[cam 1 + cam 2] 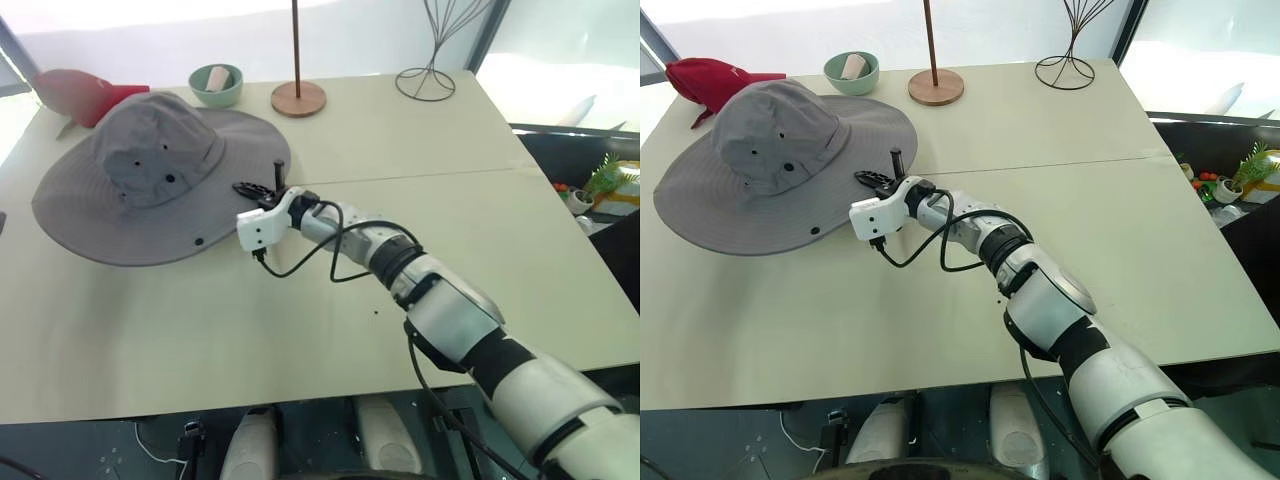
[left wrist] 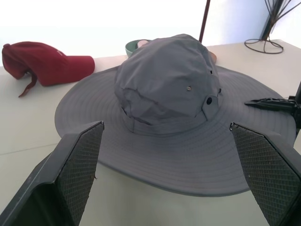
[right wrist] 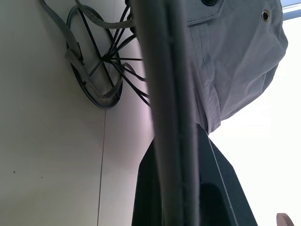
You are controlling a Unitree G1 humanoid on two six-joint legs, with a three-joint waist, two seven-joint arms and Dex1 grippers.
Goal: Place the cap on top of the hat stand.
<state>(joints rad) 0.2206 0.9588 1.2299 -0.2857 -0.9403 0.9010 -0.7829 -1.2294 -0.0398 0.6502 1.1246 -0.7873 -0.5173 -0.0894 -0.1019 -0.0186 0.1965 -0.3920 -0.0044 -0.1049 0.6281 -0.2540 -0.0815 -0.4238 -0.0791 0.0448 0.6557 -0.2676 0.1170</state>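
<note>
On the table [image 1: 300,330]: one grey cap [image 1: 150,175], three stands

grey wide-brimmed cap [image 1: 150,165] on table, covering black wire hat stand [image 3: 101,70]

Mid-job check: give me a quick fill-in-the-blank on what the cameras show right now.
1. The right gripper is shut on the ____ of the cap.
2. The left gripper faces the cap with its jaws ____.
3. The baseball cap on the table is ____ in colour.
4. Under the lifted edge, the hat stand is made of thin black ____.

Missing words: brim; open; red; wire
</note>
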